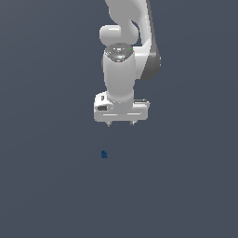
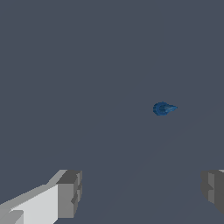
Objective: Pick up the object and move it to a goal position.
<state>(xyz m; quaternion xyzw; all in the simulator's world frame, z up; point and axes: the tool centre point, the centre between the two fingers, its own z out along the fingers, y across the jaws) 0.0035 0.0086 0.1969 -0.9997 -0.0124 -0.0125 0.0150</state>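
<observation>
Between the widely parted fingers (image 2: 68,192) nothing is held; the gripper (image 1: 121,123) hangs above the floor with its jaws fully spread. Approach phase, by judgement: centre the jaws over the object (image 1: 104,154) before descending, since it lies off toward the exterior view's left. Object: a tiny dark blue, rounded lump, one end tapered.

One white robot arm (image 1: 122,51), one claw (image 1: 121,124) with two fingers (image 2: 70,194), and one small dark blue object (image 1: 104,154) are in view.
</observation>
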